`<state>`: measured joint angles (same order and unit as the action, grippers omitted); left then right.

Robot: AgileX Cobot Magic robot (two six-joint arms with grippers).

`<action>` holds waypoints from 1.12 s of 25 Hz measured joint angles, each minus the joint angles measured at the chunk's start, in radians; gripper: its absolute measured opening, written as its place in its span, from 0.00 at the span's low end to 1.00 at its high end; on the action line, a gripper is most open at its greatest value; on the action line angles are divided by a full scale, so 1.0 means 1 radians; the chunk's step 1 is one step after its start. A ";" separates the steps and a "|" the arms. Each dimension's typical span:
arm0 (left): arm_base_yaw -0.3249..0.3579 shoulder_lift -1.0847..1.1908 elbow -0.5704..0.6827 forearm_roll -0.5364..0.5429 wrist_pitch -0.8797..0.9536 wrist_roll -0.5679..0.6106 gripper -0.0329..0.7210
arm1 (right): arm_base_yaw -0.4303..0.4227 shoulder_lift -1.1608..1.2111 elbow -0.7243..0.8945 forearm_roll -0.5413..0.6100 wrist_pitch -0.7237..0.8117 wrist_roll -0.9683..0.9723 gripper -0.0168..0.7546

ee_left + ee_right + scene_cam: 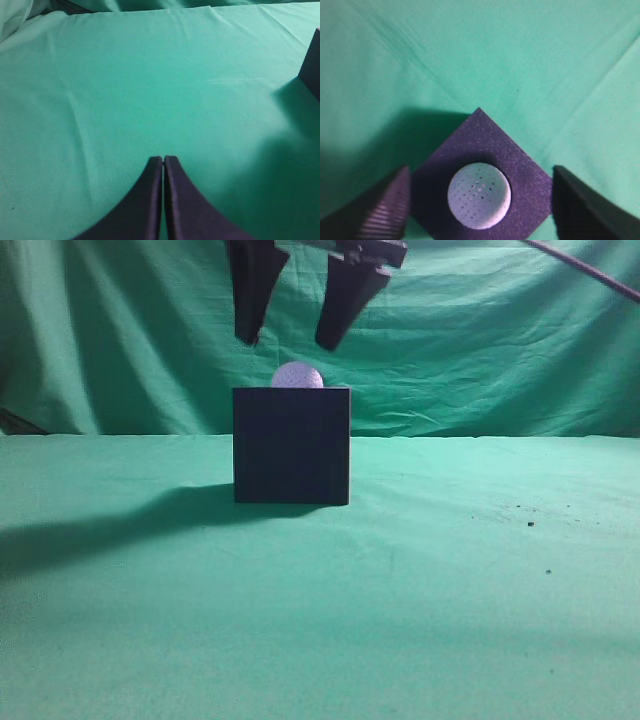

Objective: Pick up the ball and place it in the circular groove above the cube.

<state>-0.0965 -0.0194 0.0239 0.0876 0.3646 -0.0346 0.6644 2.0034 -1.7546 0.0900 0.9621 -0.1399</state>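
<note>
Green cloth is spread over the tabletop (480, 570), above whose left part the left pincer (163, 159) is seen in its wrist view with both fingers pressed together and nothing between them. At the centre the dark cube (291, 445) is stood, and the white dimpled ball (297, 376) is seated in the round groove on its top. Directly above, the right pincer (290, 340) is held spread wide apart, clear of the ball.

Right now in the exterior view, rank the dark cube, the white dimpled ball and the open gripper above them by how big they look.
1. Dark cube, clearly largest.
2. Open right gripper; cropped by the frame's top edge, so its full size is unsure.
3. White dimpled ball, smallest, partly sunk in the cube's top.
</note>
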 joint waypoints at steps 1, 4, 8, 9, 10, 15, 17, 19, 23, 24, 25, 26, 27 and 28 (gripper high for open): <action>0.000 0.000 0.000 0.000 0.000 0.000 0.04 | 0.000 0.000 -0.024 0.000 0.028 0.004 0.72; 0.000 0.000 0.000 0.000 0.000 0.000 0.04 | 0.000 0.000 -0.125 -0.002 0.141 0.047 0.46; 0.000 0.000 0.000 0.000 0.000 0.000 0.04 | 0.000 0.000 -0.242 -0.020 0.266 0.077 0.11; 0.000 0.000 0.000 0.000 0.000 0.000 0.04 | 0.000 0.000 -0.263 -0.023 0.273 0.092 0.07; 0.000 0.000 0.000 0.000 0.000 0.000 0.04 | 0.000 -0.007 -0.273 -0.027 0.276 0.105 0.02; 0.000 0.000 0.000 0.000 0.000 0.000 0.04 | 0.000 -0.106 -0.243 -0.032 0.286 0.145 0.02; 0.000 0.000 0.000 0.000 0.000 0.000 0.04 | 0.000 -0.190 -0.183 -0.042 0.286 0.168 0.02; 0.000 0.000 0.000 0.000 0.000 0.000 0.04 | 0.000 -0.280 -0.107 -0.056 0.289 0.190 0.02; 0.000 0.000 0.000 0.000 0.000 0.000 0.04 | 0.000 -0.484 0.080 -0.069 0.293 0.218 0.02; 0.000 0.000 0.000 0.000 0.000 0.000 0.04 | 0.000 -0.539 0.128 -0.071 0.293 0.221 0.02; 0.000 0.000 0.000 0.000 0.000 0.000 0.04 | 0.000 -0.595 0.176 -0.073 0.293 0.223 0.02; 0.000 0.000 0.000 0.000 0.000 0.000 0.04 | 0.000 -0.644 0.216 -0.077 0.293 0.223 0.02; 0.000 0.000 0.000 0.000 0.000 0.000 0.04 | 0.000 -0.703 0.263 -0.080 0.295 0.224 0.02; 0.000 0.000 0.000 0.000 0.000 0.000 0.04 | 0.000 -0.763 0.311 -0.084 0.295 0.224 0.02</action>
<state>-0.0965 -0.0194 0.0239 0.0876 0.3646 -0.0346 0.6644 1.2408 -1.4435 0.0061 1.2573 0.0844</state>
